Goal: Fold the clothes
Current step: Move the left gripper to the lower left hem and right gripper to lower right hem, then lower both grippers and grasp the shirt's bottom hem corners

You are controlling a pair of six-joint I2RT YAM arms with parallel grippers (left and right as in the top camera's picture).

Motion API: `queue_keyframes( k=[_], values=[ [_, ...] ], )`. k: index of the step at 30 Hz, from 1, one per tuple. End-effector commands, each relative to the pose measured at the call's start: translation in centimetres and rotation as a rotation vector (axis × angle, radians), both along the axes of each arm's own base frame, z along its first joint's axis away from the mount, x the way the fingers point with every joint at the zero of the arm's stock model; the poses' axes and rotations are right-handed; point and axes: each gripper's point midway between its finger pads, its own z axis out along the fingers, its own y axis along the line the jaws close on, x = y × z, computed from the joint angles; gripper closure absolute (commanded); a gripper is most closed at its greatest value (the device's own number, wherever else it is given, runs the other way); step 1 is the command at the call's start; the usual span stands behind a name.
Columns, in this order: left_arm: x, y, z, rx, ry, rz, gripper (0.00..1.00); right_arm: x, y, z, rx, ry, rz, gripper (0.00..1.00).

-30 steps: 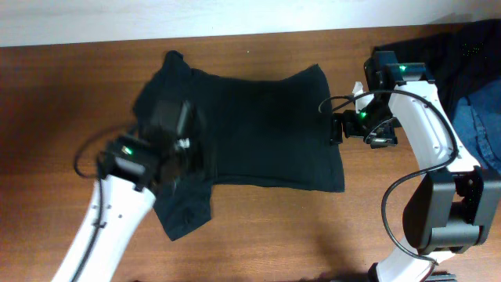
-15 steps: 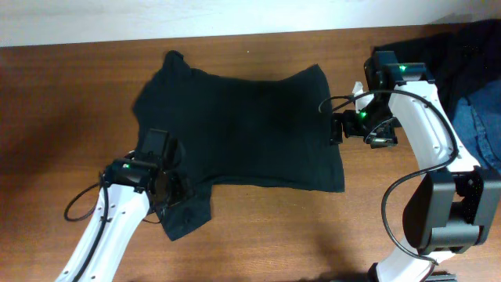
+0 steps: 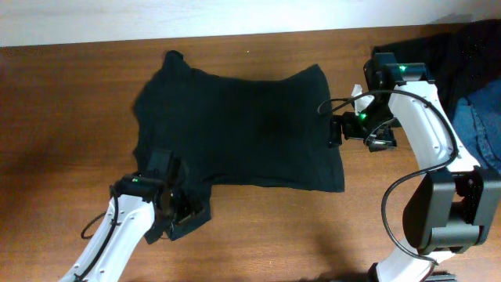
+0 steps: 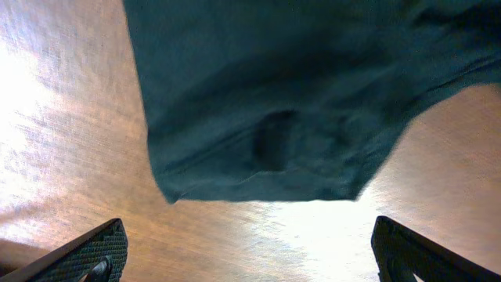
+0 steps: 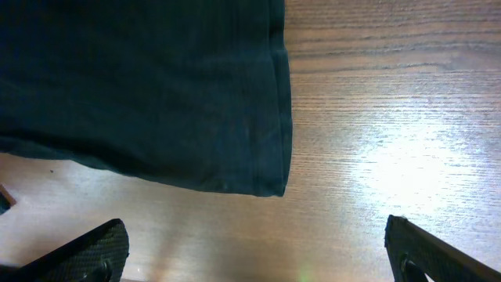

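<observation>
The clothes, a black T-shirt (image 3: pixel 243 125), lie spread flat on the brown wooden table (image 3: pixel 63 117), with the hem to the right and the sleeves to the left. My left gripper (image 3: pixel 175 217) hovers at the front-left sleeve (image 4: pixel 266 117), open. In the left wrist view its fingertips (image 4: pixel 98 249) stand wide over bare wood just short of the sleeve's end. My right gripper (image 3: pixel 337 130) is at the shirt's right hem, also open. A hem corner (image 5: pixel 266 176) lies ahead of its spread fingertips (image 5: pixel 438 251). Neither gripper holds anything.
A heap of dark garments (image 3: pixel 470 47) and blue denim (image 3: pixel 484 129) lies at the table's back right, beside the right arm. A white wall (image 3: pixel 196 16) runs along the table's far edge. Bare wood shows left of and in front of the shirt.
My left arm has drawn back toward the table's front, from over the shirt's left side to the front-left sleeve. The right arm and the shirt have not moved.
</observation>
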Motion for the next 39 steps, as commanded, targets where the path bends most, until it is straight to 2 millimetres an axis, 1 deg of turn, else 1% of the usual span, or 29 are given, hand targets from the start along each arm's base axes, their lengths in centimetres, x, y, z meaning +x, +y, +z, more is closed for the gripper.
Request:
queue_keyframes(
  k=[1,4,6,9,12,14,16,17,19,24,27,33,36,38,39],
  values=[
    [-0.7,-0.1,-0.3,-0.019,0.011,0.001,0.00,-0.8,0.6,0.1,0.019,0.010,0.003,0.01],
    [-1.1,0.1,-0.7,-0.013,0.021,0.002,0.01,-1.6,1.3,-0.9,0.024,0.040,0.022,0.01],
    [-0.9,0.3,-0.8,0.001,0.009,0.002,0.01,-2.0,2.0,-2.1,0.023,0.047,0.044,0.01],
    [-0.3,0.3,-0.8,0.007,-0.015,0.003,0.01,-2.1,3.0,-4.5,0.023,0.025,0.077,0.01],
    [-0.2,0.3,-0.8,0.005,-0.021,0.003,0.01,-2.6,3.6,-5.7,0.022,0.028,0.099,0.01],
    [0.0,0.7,-0.8,0.028,-0.028,0.003,0.01,-3.2,3.7,-5.9,0.012,0.044,0.108,0.01],
    [0.2,1.6,-0.8,0.082,-0.043,0.005,0.01,-3.6,3.4,-6.1,-0.010,0.059,0.113,0.01],
    [0.4,2.1,-0.8,0.112,-0.050,0.007,0.01,-3.8,3.2,-6.1,-0.018,0.068,0.114,0.05],
    [0.5,2.6,-0.8,0.135,-0.056,0.008,0.01,-4.3,3.2,-6.0,-0.017,0.089,0.114,0.13],
    [0.5,2.7,-0.7,0.140,-0.058,0.009,0.01,-5.2,3.1,-5.8,-0.020,0.128,0.113,0.22],
    [0.7,3.0,-0.7,0.159,-0.067,0.010,0.01,-5.5,3.1,-6.1,-0.025,0.142,0.082,0.23],
    [0.7,3.0,-0.7,0.161,-0.068,0.011,0.01,-6.0,2.6,-7.8,-0.066,0.153,-0.012,0.22],
    [1.0,2.9,-0.7,0.158,-0.079,0.005,0.01,-6.0,2.3,-8.4,-0.080,0.145,-0.020,0.25],
    [1.3,2.8,-0.7,0.155,-0.094,-0.007,0.08,-6.0,1.5,-8.5,-0.130,0.145,-0.046,0.25],
    [1.4,2.8,-0.7,0.151,-0.098,-0.006,0.10,-6.0,1.1,-8.6,-0.155,0.144,-0.057,0.25]
  ],
)
